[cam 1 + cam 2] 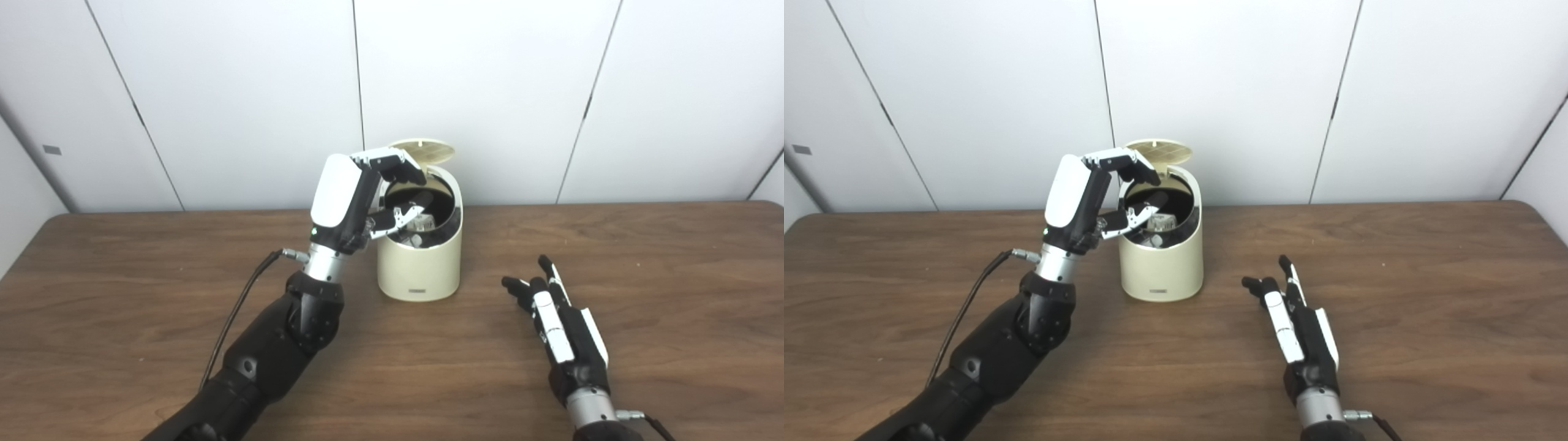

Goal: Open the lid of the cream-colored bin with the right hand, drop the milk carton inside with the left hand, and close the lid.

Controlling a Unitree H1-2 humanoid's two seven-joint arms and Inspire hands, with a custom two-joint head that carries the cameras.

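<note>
**Bin open, left hand over the mouth, right hand above the table**

Left eye view. You see one cream-colored bin (pixel 419 269), upright on the brown table (pixel 674 275) near its back edge. The lid (pixel 422 150) is raised and tilted back behind the opening. The inside is dark; a pale boxy item, seemingly the milk carton (pixel 421 231), lies within, too small and shadowed for you to read any detail. Your left hand (pixel 361 199) hangs at the bin's left rim, raised on its arm. Its fingers (pixel 398 166) curl over the opening and the thumb reaches in lower down; a gap stands between them and nothing is held there. Your right hand (pixel 560 318) hangs low over the table, to the right of the bin and nearer to you, well apart from it. Its fingers are stretched out and a little spread, pointing up and left, and they hold nothing.

Right eye view. You find the same items. The bin (pixel 1162 269) stands with the lid (pixel 1159 150) up, and the pale item (pixel 1160 222) shows inside. The left hand (pixel 1090 199) has its fingers arched over the rim, with nothing between them. The right hand (pixel 1297 324) is flat, fingers extended, clear of the bin. A black cable (pixel 968 306) runs beside the left forearm.
</note>
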